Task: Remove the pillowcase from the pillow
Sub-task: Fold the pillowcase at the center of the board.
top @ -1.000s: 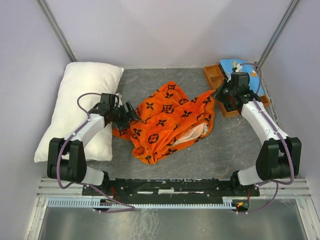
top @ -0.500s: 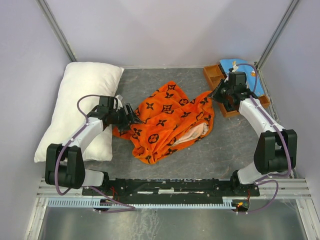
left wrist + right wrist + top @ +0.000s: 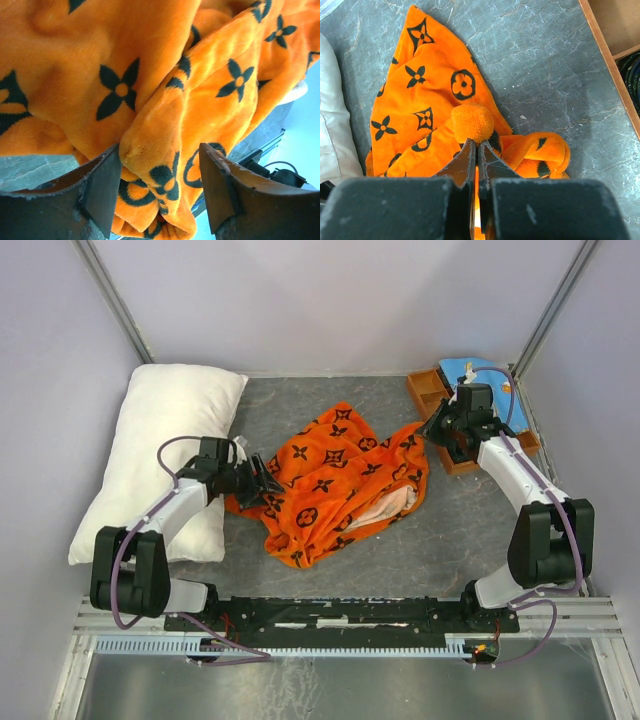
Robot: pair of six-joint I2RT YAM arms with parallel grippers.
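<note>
The orange pillowcase (image 3: 340,475) with black motifs lies crumpled mid-table, apart from the white pillow (image 3: 160,440), which lies along the left side. A strip of white fabric (image 3: 392,505) shows at the pillowcase's right lower opening. My left gripper (image 3: 262,480) is at the pillowcase's left edge. In the left wrist view it (image 3: 160,190) is open, with a fold of pillowcase (image 3: 150,75) between the jaws. My right gripper (image 3: 433,430) is shut on the pillowcase's right corner, and the right wrist view shows it (image 3: 478,145) pinching a tuft of the orange fabric (image 3: 430,100).
A wooden tray (image 3: 432,400) and a light-blue patterned cloth (image 3: 480,380) sit at the back right, behind my right gripper. The tray edge shows in the right wrist view (image 3: 615,35). The walls of the enclosure stand close on three sides. White fabric (image 3: 335,125) lies at the left edge of the right wrist view.
My left gripper has moved a little nearer, still at the pillowcase's edge. My right gripper shifted slightly left with the corner still held.
</note>
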